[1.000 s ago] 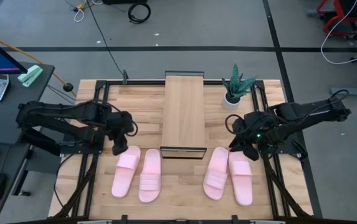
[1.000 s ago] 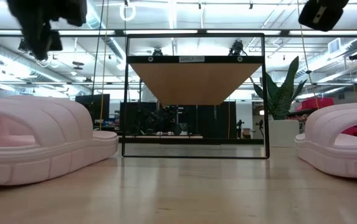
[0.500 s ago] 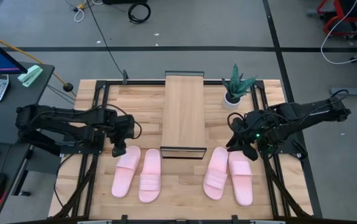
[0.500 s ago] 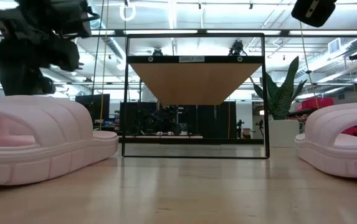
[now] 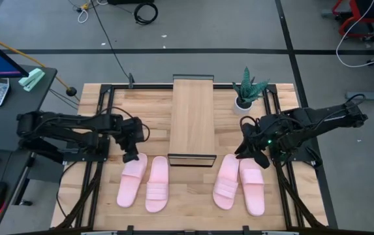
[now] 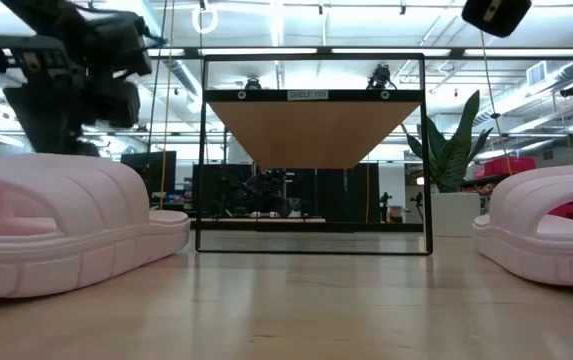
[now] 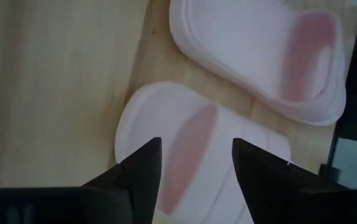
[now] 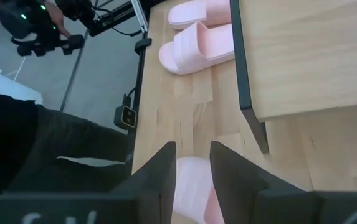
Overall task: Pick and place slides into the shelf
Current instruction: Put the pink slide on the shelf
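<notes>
High view: the left gripper [image 5: 132,156], fingers parted and holding nothing, is poised over the toe of the outermost of four pale pink foam slide sandals [image 5: 132,179] lying in two pairs near the tabletop's front edge. A descent and closing grasp are judged next. The right gripper [image 5: 248,155], parted and empty, hovers above the right pair. The long light-wood shelf board [image 5: 192,115] stands mid-table, bare. A small potted plant [image 5: 245,91] stands beside it, clear of the approach.
</notes>
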Available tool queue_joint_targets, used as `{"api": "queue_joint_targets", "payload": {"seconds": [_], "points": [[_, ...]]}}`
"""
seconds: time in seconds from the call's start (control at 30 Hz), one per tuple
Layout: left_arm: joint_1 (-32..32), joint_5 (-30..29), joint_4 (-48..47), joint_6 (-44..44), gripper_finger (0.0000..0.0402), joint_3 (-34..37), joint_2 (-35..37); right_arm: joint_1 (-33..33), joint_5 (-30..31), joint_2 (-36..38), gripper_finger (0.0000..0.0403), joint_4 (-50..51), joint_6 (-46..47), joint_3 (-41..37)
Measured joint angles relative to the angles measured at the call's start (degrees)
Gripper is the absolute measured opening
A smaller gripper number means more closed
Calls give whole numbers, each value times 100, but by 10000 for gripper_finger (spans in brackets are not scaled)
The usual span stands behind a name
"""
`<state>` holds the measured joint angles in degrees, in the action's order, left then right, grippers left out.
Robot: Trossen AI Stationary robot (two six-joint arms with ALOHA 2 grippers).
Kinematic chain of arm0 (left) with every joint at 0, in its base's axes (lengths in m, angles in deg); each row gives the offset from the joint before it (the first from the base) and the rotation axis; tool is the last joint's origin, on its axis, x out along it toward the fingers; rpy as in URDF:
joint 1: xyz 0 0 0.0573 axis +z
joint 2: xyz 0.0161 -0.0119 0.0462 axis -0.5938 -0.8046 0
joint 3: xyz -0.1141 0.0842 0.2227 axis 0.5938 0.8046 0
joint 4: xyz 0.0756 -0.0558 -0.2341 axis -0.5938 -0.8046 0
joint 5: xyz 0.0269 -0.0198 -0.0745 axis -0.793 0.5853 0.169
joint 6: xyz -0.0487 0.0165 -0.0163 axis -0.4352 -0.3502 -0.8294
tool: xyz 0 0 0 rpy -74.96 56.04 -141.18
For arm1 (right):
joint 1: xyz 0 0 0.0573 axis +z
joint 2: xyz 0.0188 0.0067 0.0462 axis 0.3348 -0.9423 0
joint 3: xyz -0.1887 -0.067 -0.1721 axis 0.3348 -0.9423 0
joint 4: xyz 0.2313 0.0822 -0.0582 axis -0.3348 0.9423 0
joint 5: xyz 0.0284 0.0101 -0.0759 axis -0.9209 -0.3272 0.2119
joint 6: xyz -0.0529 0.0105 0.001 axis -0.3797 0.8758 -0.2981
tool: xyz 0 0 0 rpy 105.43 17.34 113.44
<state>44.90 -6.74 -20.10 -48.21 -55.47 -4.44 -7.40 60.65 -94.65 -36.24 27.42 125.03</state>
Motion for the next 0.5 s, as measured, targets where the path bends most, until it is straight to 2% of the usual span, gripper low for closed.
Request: {"api": "queue_joint_targets", "payload": {"seconds": [0.17, 0.4, 0.5], "points": [[-2, 413, 524, -509, 208, 239, -351, -2, 0, -13, 105, -39, 41, 0], [-177, 692, 908, -431, 208, 276, -969, -4, -3, -83, 105, -163, 192, 2], [-263, 1093, 1082, -444, 210, 273, -1190, -4, -2, -101, 105, -195, 209, 2]]}}
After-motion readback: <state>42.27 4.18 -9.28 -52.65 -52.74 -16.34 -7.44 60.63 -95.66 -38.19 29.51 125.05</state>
